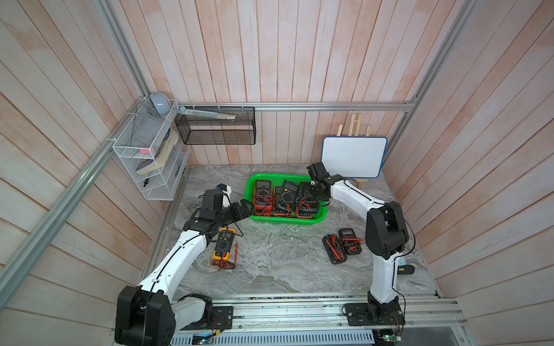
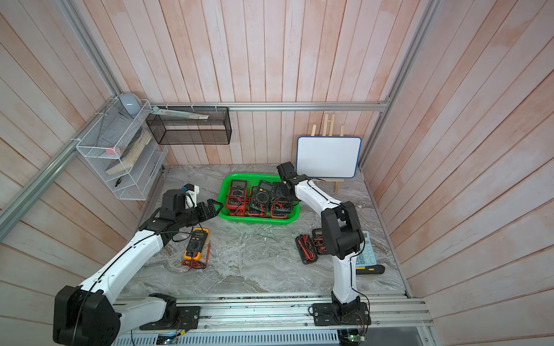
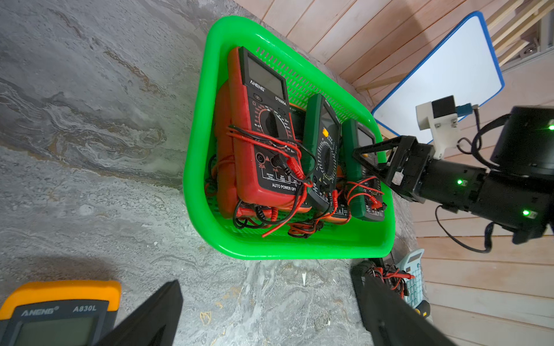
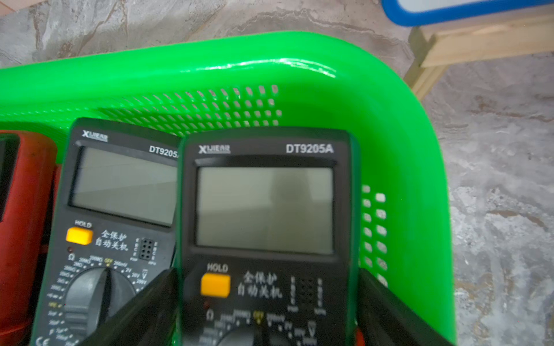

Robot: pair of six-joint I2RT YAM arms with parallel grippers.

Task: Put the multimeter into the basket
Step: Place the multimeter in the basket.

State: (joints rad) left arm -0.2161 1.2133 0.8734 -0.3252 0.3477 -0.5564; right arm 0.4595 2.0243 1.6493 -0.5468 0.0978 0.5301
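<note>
The green basket [image 1: 284, 221] [image 2: 257, 220] [image 3: 198, 149] [image 4: 299, 72] holds several multimeters, among them a red one [image 1: 263, 191] [image 3: 263, 125]. My right gripper [image 1: 305, 194] [image 2: 277, 191] [image 4: 268, 287] hangs over its right end, open. Its jaws straddle a green multimeter [image 4: 265, 209] lying inside, which looks blurred. My left gripper [image 1: 242, 209] [image 2: 212, 208] [image 3: 271, 287] is open and empty just left of the basket. A yellow multimeter [image 1: 222, 246] [image 2: 196, 245] [image 3: 60, 311] lies on the table under the left arm. Two black multimeters [image 1: 334, 248] [image 1: 349, 241] lie at the right.
A whiteboard [image 1: 353, 157] on a wooden easel stands behind the basket at the right. A calculator [image 2: 367, 251] and a black-and-yellow tool [image 2: 370, 269] lie near the right arm's base. A white wire rack [image 1: 147, 155] and a black mesh basket [image 1: 215, 125] hang on the walls.
</note>
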